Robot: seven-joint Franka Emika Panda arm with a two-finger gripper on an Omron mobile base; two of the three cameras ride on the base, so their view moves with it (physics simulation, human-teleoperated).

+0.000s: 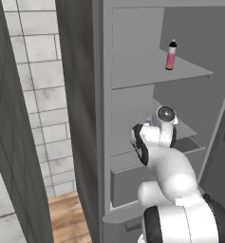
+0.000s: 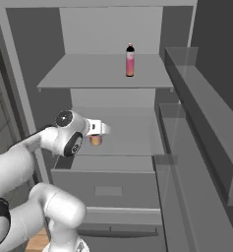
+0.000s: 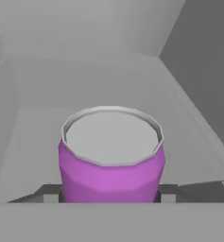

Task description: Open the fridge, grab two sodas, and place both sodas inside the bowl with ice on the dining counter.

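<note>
Arm reaching forward into the open fridge [image 2: 19,74], end effector [image 3: 111,197] level at the middle shelf [image 2: 132,133], fingers [image 3: 168,193] clamped on either side of the purple can [image 3: 111,156]. Pink bottle [image 2: 130,60] upright on the upper shelf [image 2: 78,74], well apart. Open shelf room right of the can; door bins [image 2: 206,123] close on the right.

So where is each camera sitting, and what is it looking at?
Left base view: behind the arm's left, looking into the open fridge; white arm at lower right.
Right base view: behind its right, facing the shelves; arm reaches from lower left to the can.
Hand view: on the hand, looking down at the purple can between the tool's fingertips.
Both base views share the pink bottle on the upper shelf.
</note>
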